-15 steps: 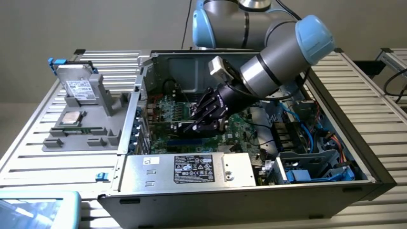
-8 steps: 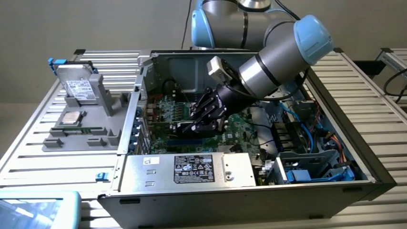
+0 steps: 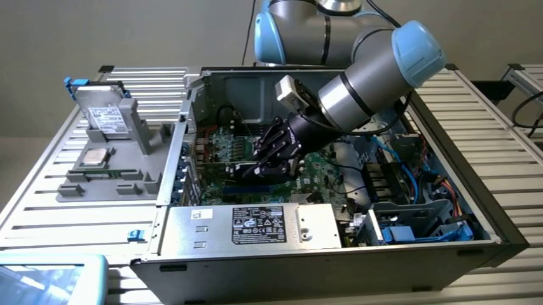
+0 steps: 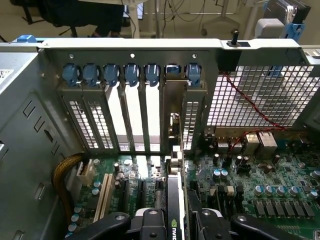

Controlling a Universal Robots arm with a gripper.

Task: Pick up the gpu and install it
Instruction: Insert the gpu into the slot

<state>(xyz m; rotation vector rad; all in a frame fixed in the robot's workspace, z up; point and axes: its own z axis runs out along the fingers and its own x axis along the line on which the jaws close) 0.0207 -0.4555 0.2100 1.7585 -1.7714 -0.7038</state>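
Gripping the gpu (image 4: 174, 195) by its top edge with the end effector (image 4: 172, 222), jaws part-closed on the card, inside the computer case (image 3: 339, 270). Looks picked up and stood upright over a motherboard (image 4: 250, 195) slot, bracket at the case's rear slot panel (image 4: 130, 55); cannot tell whether seated, not yet released. Also inside the case: power supply (image 3: 254, 225), drive cage (image 3: 416, 219); beside the case, grey tray (image 3: 85, 187) holding a hard drive (image 3: 106, 117).
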